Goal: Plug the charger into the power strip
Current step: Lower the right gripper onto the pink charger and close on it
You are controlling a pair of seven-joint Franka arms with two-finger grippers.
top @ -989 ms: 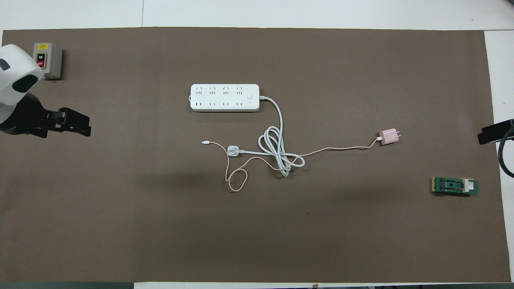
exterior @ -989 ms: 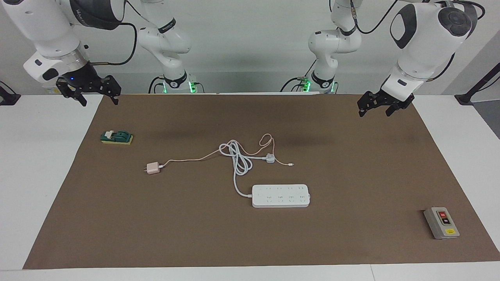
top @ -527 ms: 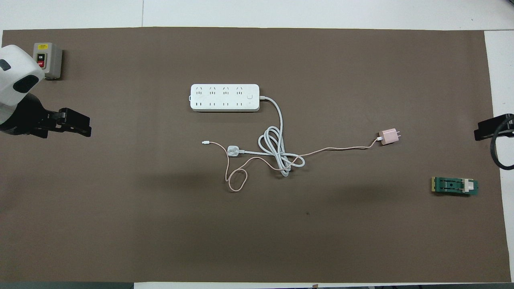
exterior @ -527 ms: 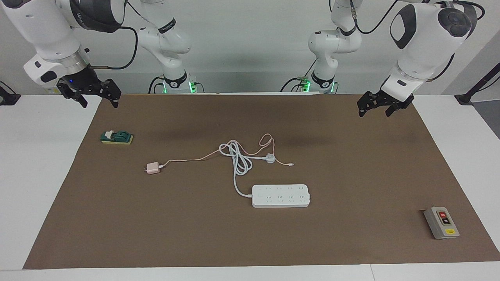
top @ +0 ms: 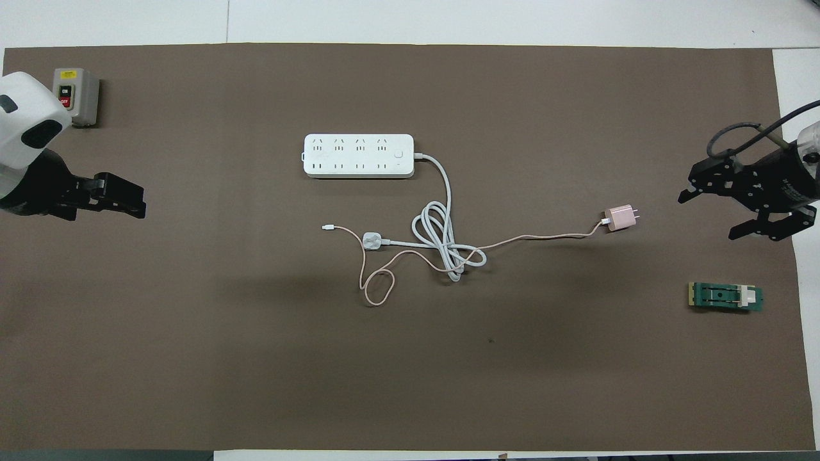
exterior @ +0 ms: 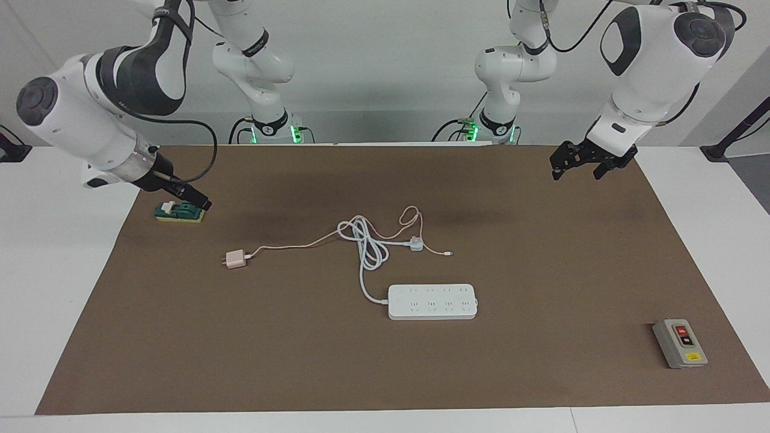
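My left gripper (exterior: 576, 167) and right gripper (top: 708, 215) hang fingers apart over the brown paper mat (exterior: 541, 252) on the white table (exterior: 54, 252), plain white wall (exterior: 385, 72).

The small pale pink cube-shaped charger (top: 619, 218) lies right of centre in the overhead view with bare brown mat (top: 410, 384) on every side but the one where its thin pink cable (top: 538, 237) leaves. That cable tangles at mid-frame with the coiled thick white cord (top: 442, 240) and white three-pin plug (top: 373, 241), just below the long flat white power strip (top: 358, 155), whose socket face is uncovered from above. The green block on a yellow pad (top: 726, 296) at lower right and the grey switch box (top: 75, 96) at upper left sit well apart from these.
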